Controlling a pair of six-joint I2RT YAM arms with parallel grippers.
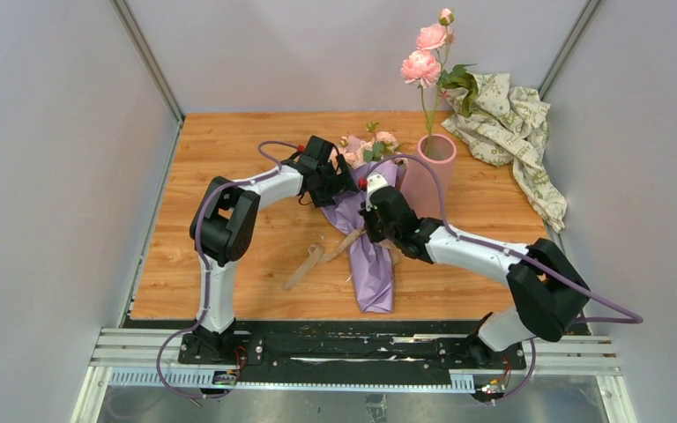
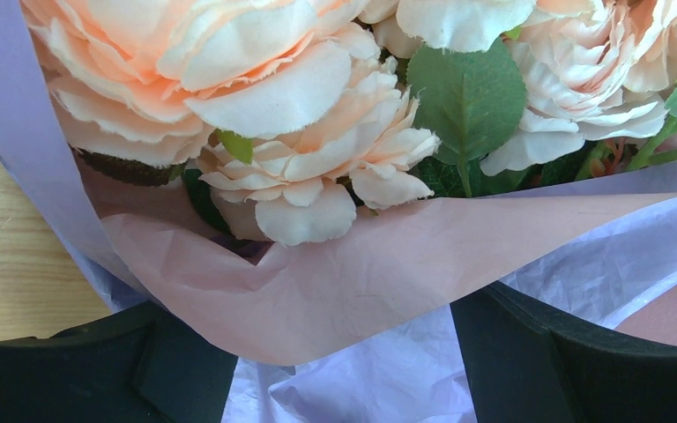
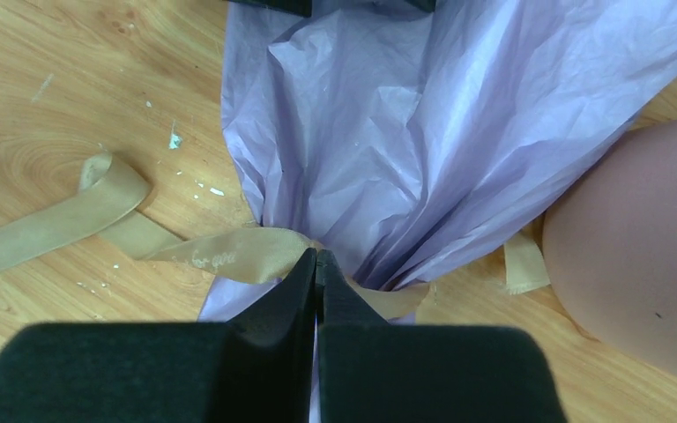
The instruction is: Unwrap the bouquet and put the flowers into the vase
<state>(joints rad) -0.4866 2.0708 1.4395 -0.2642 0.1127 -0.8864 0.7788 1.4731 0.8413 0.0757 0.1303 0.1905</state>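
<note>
Straddles cone-shaped lilac-paper peach-flower bouquet [image 1: 372, 264] with left gripper [image 2: 344, 352], jaws wide apart; has right gripper [image 3: 316, 264] jaws pressed together at flat tan ribbon [image 3: 238, 251].

A robot lab cell (grey panel walls [image 1: 44, 176], metal mounting rail [image 1: 132, 348]) enclosing a wooden table [image 1: 229, 141].

Upper right of the frame: crumpled cream-green patterned paper [image 1: 511, 123], heaped at the far corner of the wooden table [image 1: 229, 176]. Just left of it, tall stem [image 1: 420, 68], upright, bearing two large pink blooms and a bud. Along the bottom edge, metal rail [image 1: 361, 357].
</note>
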